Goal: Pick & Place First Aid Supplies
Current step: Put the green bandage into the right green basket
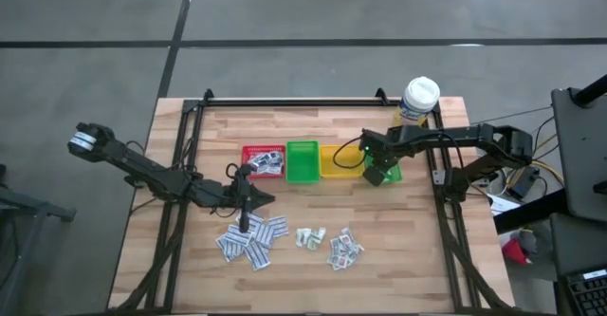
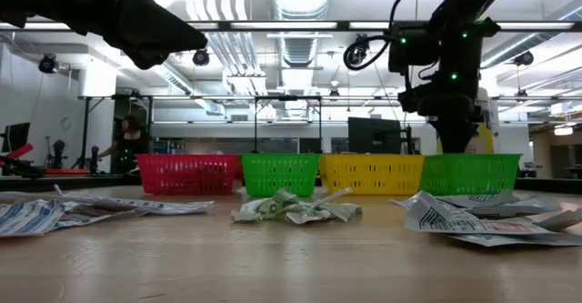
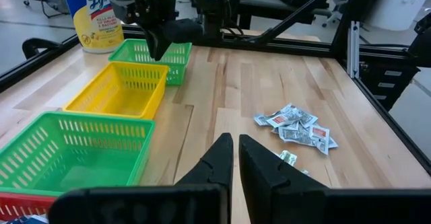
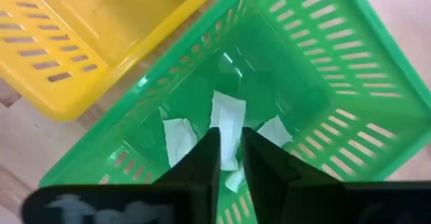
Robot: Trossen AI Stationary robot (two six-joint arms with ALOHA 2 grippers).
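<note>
High view: right gripper (image 1: 377, 174) hung over the far-right green plastic bin (image 1: 391, 173) near the desk's (image 1: 313, 269) right edge. Left gripper (image 1: 245, 223) sat over white paper packets (image 1: 251, 239) by the front edge.

Left wrist: jaws nearly closed, nothing btwn them.

Right wrist: jaws slightly apart, a white packet (image 4: 227, 126) just beyond them inside the bin; can't tell if gripped.

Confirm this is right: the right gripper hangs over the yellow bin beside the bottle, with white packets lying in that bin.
Not quite. The right gripper hangs over a green bin, not the yellow bin, which lies next to it. The right wrist view shows white packets on the green bin's floor; the high view puts that bin beside the bottle.
</note>
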